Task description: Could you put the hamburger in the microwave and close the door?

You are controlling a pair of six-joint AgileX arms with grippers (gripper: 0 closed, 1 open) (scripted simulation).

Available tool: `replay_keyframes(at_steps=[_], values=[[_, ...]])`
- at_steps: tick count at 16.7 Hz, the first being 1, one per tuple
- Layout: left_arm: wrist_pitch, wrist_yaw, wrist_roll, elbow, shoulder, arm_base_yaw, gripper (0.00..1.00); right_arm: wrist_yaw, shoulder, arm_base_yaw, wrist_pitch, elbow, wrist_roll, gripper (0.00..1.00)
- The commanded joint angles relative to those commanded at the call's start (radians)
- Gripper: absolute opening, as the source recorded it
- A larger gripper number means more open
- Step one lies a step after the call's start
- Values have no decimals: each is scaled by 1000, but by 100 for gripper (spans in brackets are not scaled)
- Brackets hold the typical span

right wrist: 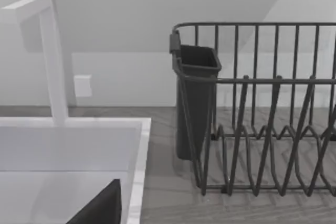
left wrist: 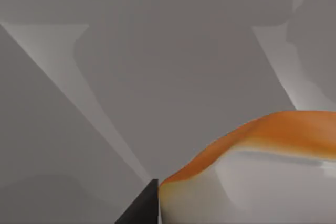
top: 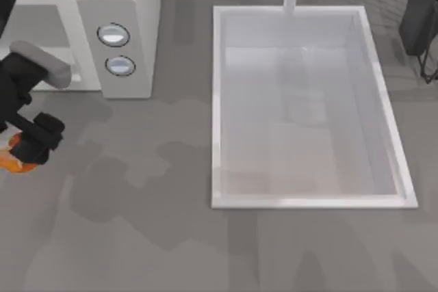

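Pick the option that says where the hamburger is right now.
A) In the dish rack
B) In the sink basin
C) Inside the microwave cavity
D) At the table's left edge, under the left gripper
D: in the top view the hamburger is held above the counter at the left edge, partly covered by the left gripper, in front of the microwave and well away from the sink.
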Motion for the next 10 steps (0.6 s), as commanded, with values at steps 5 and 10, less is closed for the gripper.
replay_keyframes(at_steps=[5,10], values=[[284,24,-69,-24,89,32,0,0,0,0,0,0,0,100],[714,52,-177,-71,204,79,0,0,0,0,0,0,0,100]])
